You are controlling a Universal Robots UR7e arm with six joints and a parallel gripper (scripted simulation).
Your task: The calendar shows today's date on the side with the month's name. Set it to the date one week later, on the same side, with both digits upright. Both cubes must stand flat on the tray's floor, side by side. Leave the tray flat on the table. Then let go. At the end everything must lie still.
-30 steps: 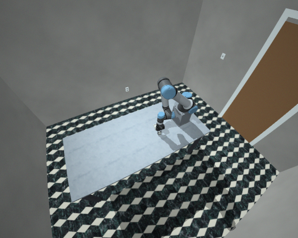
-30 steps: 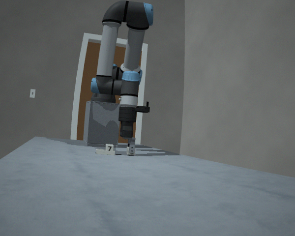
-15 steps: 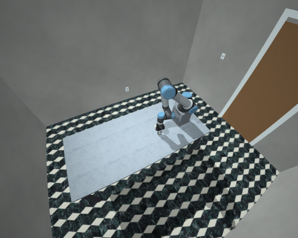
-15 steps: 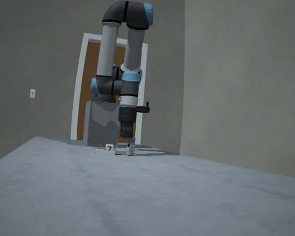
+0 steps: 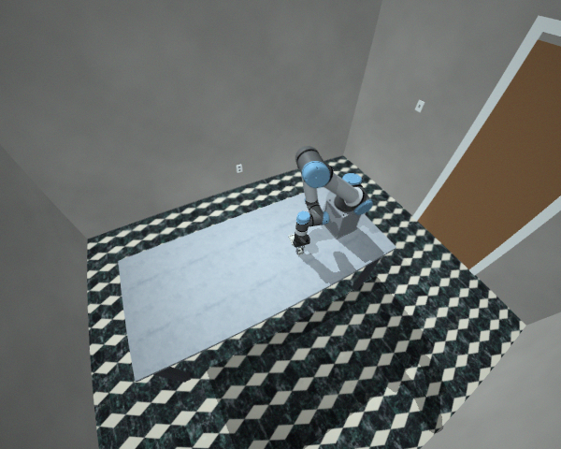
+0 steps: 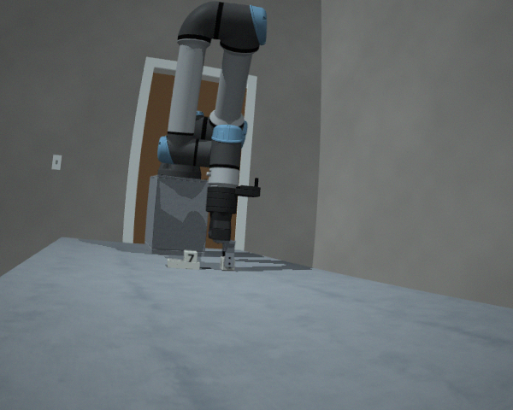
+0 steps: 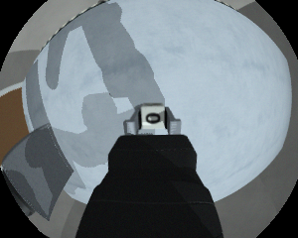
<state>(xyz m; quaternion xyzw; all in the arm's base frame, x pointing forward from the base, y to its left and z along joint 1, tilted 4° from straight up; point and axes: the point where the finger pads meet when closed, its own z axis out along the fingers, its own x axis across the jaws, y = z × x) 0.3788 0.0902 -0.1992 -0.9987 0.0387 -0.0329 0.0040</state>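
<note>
My gripper (image 6: 227, 260) points straight down and is shut on a white digit cube (image 6: 223, 260) that sits on or just above the table, to the right of the tray. In the wrist view the cube (image 7: 151, 119) shows between the fingers with a dark oval mark on its top face. The white tray (image 6: 183, 264) lies flat on the table to the cube's left. A second cube (image 6: 190, 257) stands in the tray and shows a 7. In the top view the gripper (image 5: 299, 250) is small, near the robot's base.
The grey robot pedestal (image 6: 175, 213) stands just behind the tray. The table's far edge runs behind the pedestal. A brown door (image 5: 503, 154) is in the wall beyond the table.
</note>
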